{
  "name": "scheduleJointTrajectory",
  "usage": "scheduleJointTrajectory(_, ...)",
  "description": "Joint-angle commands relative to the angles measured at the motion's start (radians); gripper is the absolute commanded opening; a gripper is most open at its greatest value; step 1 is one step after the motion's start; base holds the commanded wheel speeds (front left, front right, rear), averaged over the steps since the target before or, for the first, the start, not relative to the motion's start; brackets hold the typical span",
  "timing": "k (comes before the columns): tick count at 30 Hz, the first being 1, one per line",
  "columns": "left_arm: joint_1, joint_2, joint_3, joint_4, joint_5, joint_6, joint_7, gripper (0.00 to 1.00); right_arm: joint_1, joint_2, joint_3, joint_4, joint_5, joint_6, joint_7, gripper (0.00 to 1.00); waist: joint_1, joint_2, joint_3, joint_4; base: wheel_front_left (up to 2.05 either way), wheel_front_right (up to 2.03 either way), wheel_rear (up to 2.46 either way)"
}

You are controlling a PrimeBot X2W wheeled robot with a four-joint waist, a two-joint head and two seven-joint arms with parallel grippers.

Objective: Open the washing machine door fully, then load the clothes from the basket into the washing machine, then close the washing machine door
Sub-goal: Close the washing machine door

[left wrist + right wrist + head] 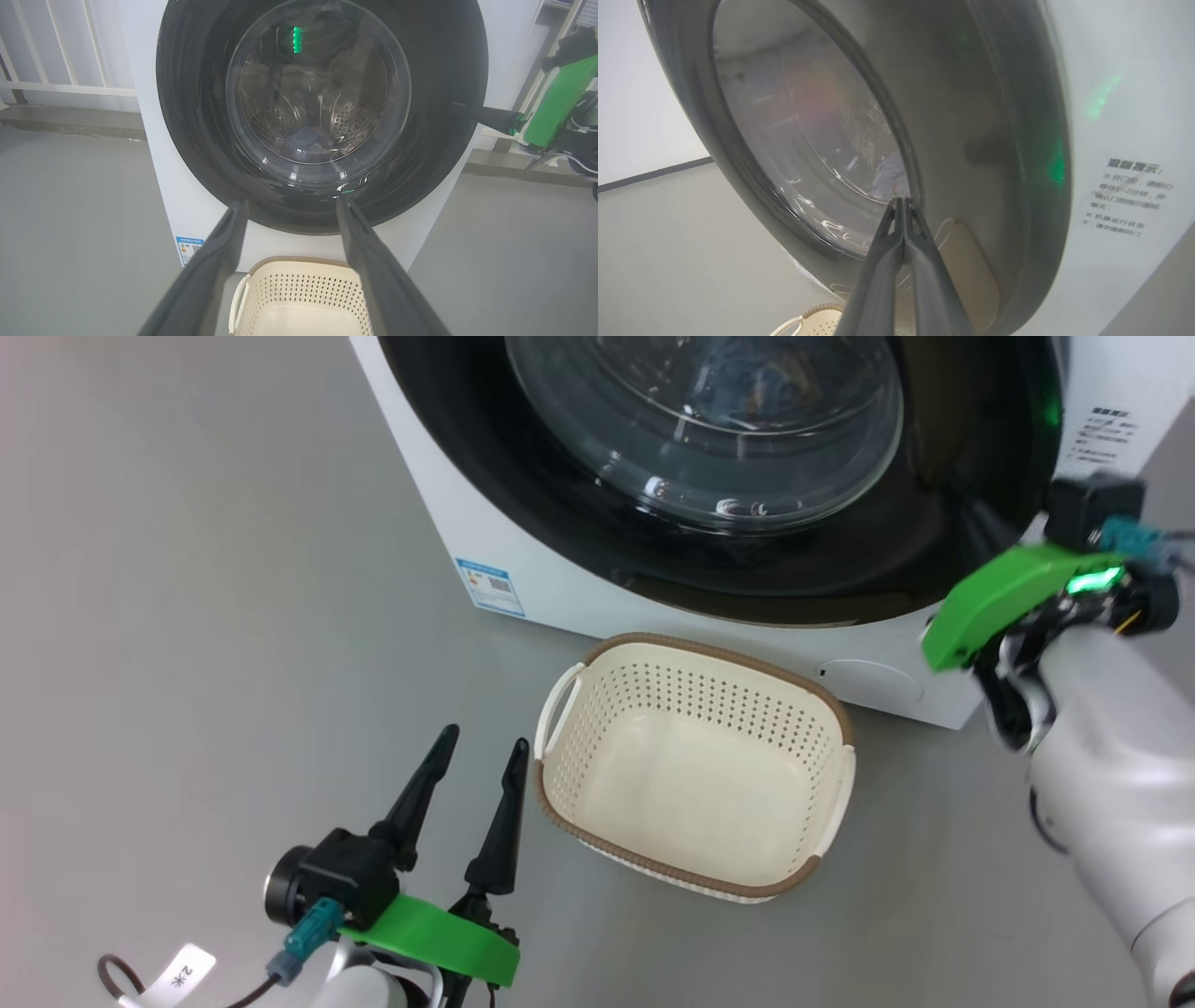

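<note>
Tally running, washer station.
Counting one washing machine (467, 513), carrying one round black door (934, 523); one perforated basket (728, 658); one blue garment (303, 140); two stickers showing, being one blue label (490, 586) and one printed notice (1125, 196); two grippers, left gripper (487, 737) and right gripper (902, 201), each showing two dark fingers (205, 270).

Head camera looks steeply down, washing machine door (719, 467) at 12 o'clock. Left wrist faces same door frontally; right wrist close, oblique.

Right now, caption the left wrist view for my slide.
Closed washing machine door with the clothes inside, basket empty below, shut right gripper at the door's rim.
</note>
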Motion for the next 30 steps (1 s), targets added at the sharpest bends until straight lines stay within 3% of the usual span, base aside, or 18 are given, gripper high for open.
scheduleJointTrajectory(1,-0.024,0.01,0.039,-0.013,0.01,0.001,-0.011,1.0,0.049,0.021,0.015,-0.042,0.008,0.0,-0.012,0.0,0.0001,-0.0001,-0.017,-0.021,0.0,0.0,0.0)
scheduleJointTrajectory(9,-0.021,0.01,0.062,0.013,0.035,0.0,-0.011,1.0,0.197,0.044,-0.026,-0.147,0.008,0.0,-0.012,0.0,0.0001,-0.0001,-0.071,-0.093,0.0,0.0,0.0)
scheduleJointTrajectory(14,-0.002,0.015,0.079,0.028,0.05,-0.001,-0.011,1.0,0.306,0.034,-0.099,-0.273,-0.058,0.0,-0.012,0.0,0.0001,-0.0001,-0.11,-0.146,0.0,0.0,0.0)
scheduleJointTrajectory(18,0.014,0.016,0.086,0.033,0.053,-0.003,-0.011,1.0,0.433,0.051,-0.196,-0.392,-0.123,0.0,-0.012,0.85,0.0001,-0.0001,-0.139,-0.183,0.0,0.0,0.0)
scheduleJointTrajectory(20,0.024,0.018,0.095,0.033,0.054,-0.003,-0.011,1.0,0.494,0.066,-0.231,-0.444,-0.159,0.0,-0.012,1.0,0.0001,-0.0001,-0.15,-0.205,0.0,0.0,0.0)
scheduleJointTrajectory(30,0.075,0.027,0.131,0.027,0.064,-0.004,-0.011,1.0,0.705,0.122,-0.358,-0.644,-0.299,0.0,-0.01,1.0,0.0001,-0.0001,-0.183,-0.31,0.0,0.0,0.0)
